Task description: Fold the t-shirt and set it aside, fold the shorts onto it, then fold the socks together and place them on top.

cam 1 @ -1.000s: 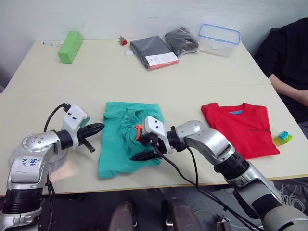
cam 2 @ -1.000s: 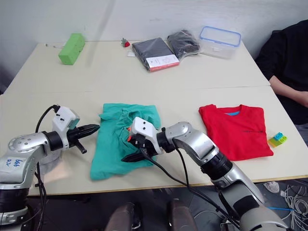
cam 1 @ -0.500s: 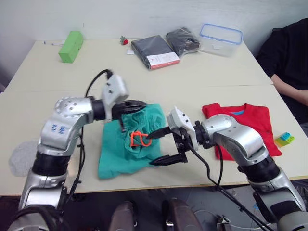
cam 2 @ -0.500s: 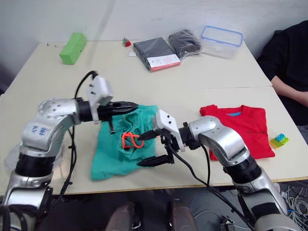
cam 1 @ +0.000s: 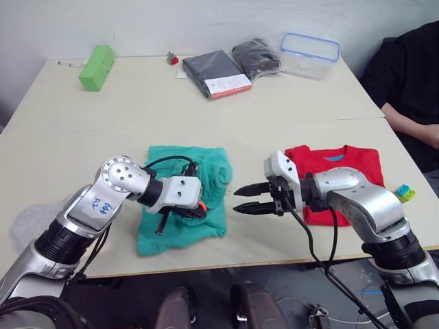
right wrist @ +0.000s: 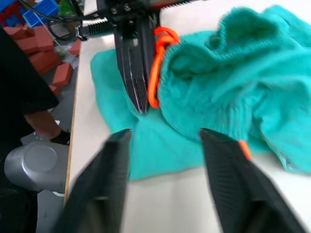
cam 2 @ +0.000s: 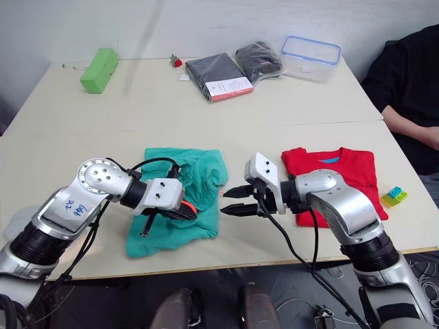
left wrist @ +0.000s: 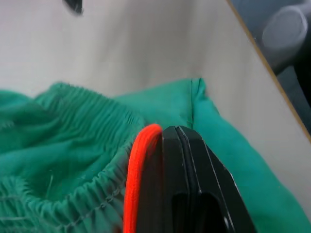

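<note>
The shorts (cam 1: pixel 182 188) lie near the front edge of the table (cam 1: pixel 137 103), roughly doubled over but still rumpled, so this fold looks half made at best. They are thin teal cloth with a puckered elastic waistband, and a bright orange cord, the drawstring (left wrist: pixel 138 170), runs along it. The left gripper (cam 1: pixel 185 209) rests on top of them, its two black fingers pressed together beside the drawstring; whether cloth or cord is pinched between them I cannot tell. Just to the right of the shorts, clear of the fabric, the right gripper (cam 1: pixel 248 199) hangs over bare tabletop with its fingers parted and holding nothing.

Further right of the shorts lies the t-shirt (cam 2: pixel 336 178), folded into a flat red block with the blue neck label showing, apparently finished and set aside. So, by my reading, step one is done, the shorts still need squaring up and carrying onto the shirt, and the socks are yet to be handled; a pale grey patch at the table's front edge, well left of the shorts, may be them, but I cannot be sure.

Beyond the shorts, at the far side, are a lime-green block (cam 1: pixel 96 66), dark packaged garments (cam 1: pixel 219 72) and a clear box with a blue rim (cam 1: pixel 310 53). A person's sleeve (cam 1: pixel 408 89) shows far right
</note>
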{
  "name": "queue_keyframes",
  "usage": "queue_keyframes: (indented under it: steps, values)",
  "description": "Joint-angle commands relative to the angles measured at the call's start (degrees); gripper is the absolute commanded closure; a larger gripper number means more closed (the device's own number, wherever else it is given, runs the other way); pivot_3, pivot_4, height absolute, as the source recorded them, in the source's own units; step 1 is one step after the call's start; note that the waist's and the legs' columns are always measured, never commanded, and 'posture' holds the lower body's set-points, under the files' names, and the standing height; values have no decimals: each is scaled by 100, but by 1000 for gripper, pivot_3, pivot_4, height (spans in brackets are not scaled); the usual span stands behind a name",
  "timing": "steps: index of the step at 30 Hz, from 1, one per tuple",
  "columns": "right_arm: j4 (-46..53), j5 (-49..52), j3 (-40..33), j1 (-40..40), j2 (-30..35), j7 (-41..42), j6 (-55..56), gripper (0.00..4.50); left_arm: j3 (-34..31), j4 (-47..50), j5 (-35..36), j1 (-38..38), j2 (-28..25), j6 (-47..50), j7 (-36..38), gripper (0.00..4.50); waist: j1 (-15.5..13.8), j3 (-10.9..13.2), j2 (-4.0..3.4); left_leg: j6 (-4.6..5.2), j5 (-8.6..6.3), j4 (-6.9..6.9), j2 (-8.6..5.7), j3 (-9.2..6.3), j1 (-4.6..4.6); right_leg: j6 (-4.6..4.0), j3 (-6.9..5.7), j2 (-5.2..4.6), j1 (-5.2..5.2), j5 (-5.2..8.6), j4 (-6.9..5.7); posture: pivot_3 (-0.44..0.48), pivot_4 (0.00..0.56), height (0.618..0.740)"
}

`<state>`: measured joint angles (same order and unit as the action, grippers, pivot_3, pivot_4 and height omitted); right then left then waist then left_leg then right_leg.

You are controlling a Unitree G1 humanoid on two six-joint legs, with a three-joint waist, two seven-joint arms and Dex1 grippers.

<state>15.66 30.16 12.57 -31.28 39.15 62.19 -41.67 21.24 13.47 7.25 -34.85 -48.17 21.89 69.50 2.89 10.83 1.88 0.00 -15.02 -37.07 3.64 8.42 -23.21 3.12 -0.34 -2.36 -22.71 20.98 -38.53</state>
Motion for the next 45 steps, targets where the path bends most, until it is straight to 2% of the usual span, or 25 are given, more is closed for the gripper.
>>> queue_keyframes:
  steps: [1,2,3,8,12,14,17,20,27,31,34,37,41,43,45]
  values:
    - [226,39,-204,45,75,1,74,3827,-272,-317,-544,63,-11,-300,-630,4500,-1,0,0,2,0,-1,0,0,0,0,0,0,0,0,0,0,150,740]
    - [235,39,-193,59,78,6,81,4242,-381,-412,-623,105,-4,-332,-818,4500,4,0,0,4,0,-1,0,0,0,0,1,0,0,0,0,0,150,740]
    - [243,33,-174,75,81,17,95,4445,-551,-450,-633,179,4,-288,-1012,4500,15,0,0,8,-2,-1,0,0,1,0,2,0,0,0,-2,0,150,740]
    - [177,-142,-46,128,40,14,313,4445,-1735,136,83,780,332,1117,-1745,4500,20,0,0,5,-1,1,2,-2,1,1,0,1,-3,0,-8,0,150,740]
    - [-11,-501,118,70,-181,-106,772,4445,-2913,1049,801,1612,909,2830,-2511,4500,27,0,0,5,-1,-1,1,-3,0,1,0,-2,-1,0,-8,0,150,740]
    - [-139,-652,164,1,-390,-187,1005,4445,-3386,1165,883,1721,1322,3424,-3108,4500,17,0,1,1,1,-4,1,-5,2,2,-1,-2,0,0,-12,0,150,740]
    - [-350,-924,309,-135,-715,-249,1385,4445,-3811,998,828,1608,1709,3796,-3819,4500,13,0,2,-6,8,-7,0,-11,3,2,-6,0,1,0,-23,0,150,740]
    - [-611,-1202,464,-268,-980,-308,1699,4445,-3978,741,722,1446,1842,3841,-4314,4500,7,0,3,-10,11,-6,-1,-13,5,3,-8,0,1,0,-28,0,150,740]
    - [-1078,-1570,578,-521,-1425,-422,2110,4445,-3850,1097,1295,1543,1586,3853,-3943,4500,12,-2,5,-14,9,0,-2,-11,4,2,-10,-2,0,-1,-21,0,150,740]
    - [-1393,-1811,632,-661,-1785,-636,2326,4445,-3882,1766,2496,1462,1514,3757,-2941,4500,27,-2,5,-17,10,-1,-1,-10,4,2,-11,-2,0,-1,-21,0,150,740]
    - [-1628,-1994,725,-746,-1968,-707,2464,4445,-3554,1740,2719,1271,1346,3640,-2639,4500,28,-2,5,-23,13,0,-1,-10,7,2,-11,-1,1,-1,-23,0,150,740]
    - [-1796,-2115,834,-807,-2145,-710,2576,4445,-2872,1407,2418,1055,1080,3262,-2443,4500,27,-2,5,-28,18,0,-2,-10,10,1,-10,0,1,-1,-26,0,150,740]
    - [-2263,-2500,1150,-895,-2462,-812,2886,4445,-1565,-11,1159,546,750,2455,-2556,4500,25,-2,4,-27,19,0,-4,-9,14,1,-9,1,3,-1,-27,0,150,740]
    - [-2451,-2721,1268,-921,-2523,-883,3036,4445,-1431,-422,821,399,613,2175,-2631,4500,49,-2,5,-27,19,0,-4,-8,14,-1,-8,2,-1,0,-29,0,150,740]
    - [-2570,-2834,1309,-933,-2584,-936,3071,4445,-1704,-624,811,331,511,2129,-2700,4500,56,-2,5,-27,19,4,-1,-2,8,-3,-3,3,-11,2,-30,0,150,740]
